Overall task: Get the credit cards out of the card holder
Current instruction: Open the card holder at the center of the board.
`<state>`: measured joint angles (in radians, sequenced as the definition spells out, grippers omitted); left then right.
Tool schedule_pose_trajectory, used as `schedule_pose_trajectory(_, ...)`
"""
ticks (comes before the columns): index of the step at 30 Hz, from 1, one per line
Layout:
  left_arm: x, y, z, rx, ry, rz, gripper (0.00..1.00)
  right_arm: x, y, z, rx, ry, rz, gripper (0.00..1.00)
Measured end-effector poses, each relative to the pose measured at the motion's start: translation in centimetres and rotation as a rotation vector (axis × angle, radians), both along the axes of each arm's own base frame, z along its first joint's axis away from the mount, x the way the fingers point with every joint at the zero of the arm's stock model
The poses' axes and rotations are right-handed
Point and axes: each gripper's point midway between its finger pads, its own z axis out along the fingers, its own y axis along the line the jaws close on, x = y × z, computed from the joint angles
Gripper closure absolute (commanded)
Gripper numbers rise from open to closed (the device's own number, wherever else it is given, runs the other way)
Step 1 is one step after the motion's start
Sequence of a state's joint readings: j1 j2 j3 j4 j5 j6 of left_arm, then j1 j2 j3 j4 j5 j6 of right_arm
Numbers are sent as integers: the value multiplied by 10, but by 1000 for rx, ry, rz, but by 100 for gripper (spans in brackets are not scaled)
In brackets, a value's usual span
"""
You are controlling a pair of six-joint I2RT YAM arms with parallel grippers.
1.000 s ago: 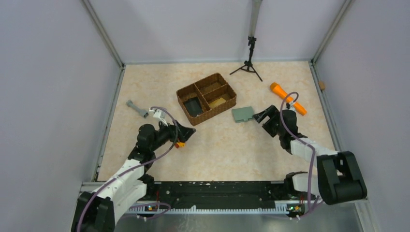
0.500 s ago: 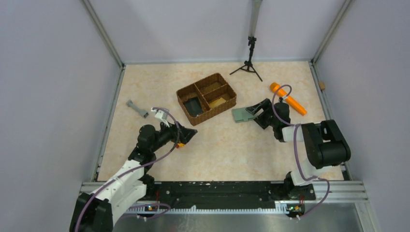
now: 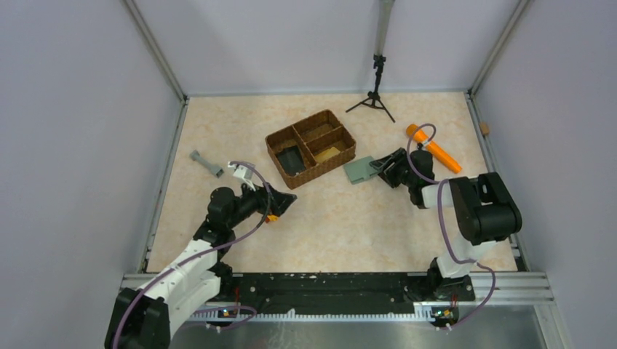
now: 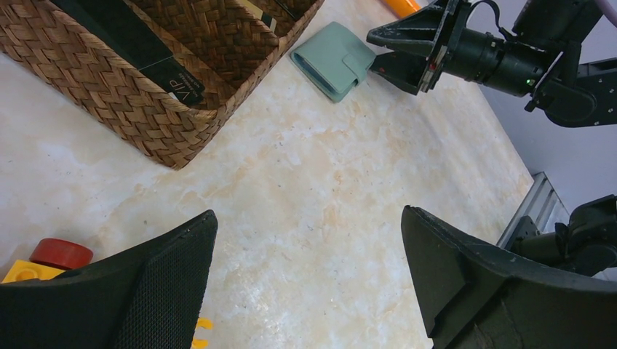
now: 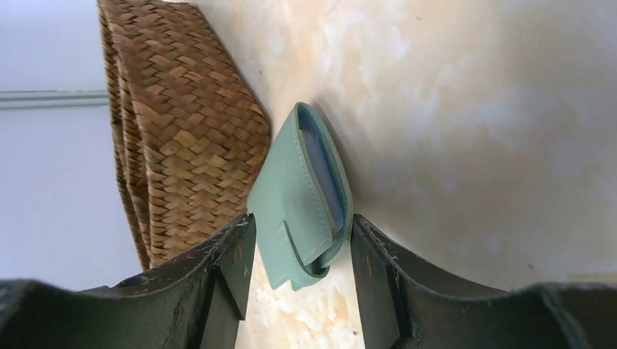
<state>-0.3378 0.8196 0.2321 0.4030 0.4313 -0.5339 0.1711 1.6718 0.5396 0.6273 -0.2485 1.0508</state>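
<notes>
Card holder (image 3: 359,171) in shot: a grey-green folding wallet, folded shut and lying flat on the pale marbled worktop (image 3: 327,218), just off the right corner of the woven basket (image 4: 167,131). The stitched tab wraps over one short edge. That tab end sits between the fingers of the right end effector (image 5: 302,227). The wrist view shows a bluish-grey sliver between the covers; card or pocket lining, can't tell.

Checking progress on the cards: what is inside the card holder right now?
The card holder is folded shut; only a bluish inner edge shows through its open side. Any cards inside are covered.
</notes>
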Motion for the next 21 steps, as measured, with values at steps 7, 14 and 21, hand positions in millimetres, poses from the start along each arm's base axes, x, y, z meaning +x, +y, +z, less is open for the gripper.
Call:
schedule_pose_trajectory(7, 0, 0, 0, 4, -3, -3, 1, 11, 9, 16, 25, -59, 37, 55)
schedule_pose_trajectory(14, 0, -1, 0, 4, -4, -4, 1, 15, 17, 19, 47, -73, 77, 59)
schedule_pose_trajectory(21, 0, -1, 0, 4, -5, -4, 1, 14, 30, 22, 60, -93, 117, 72)
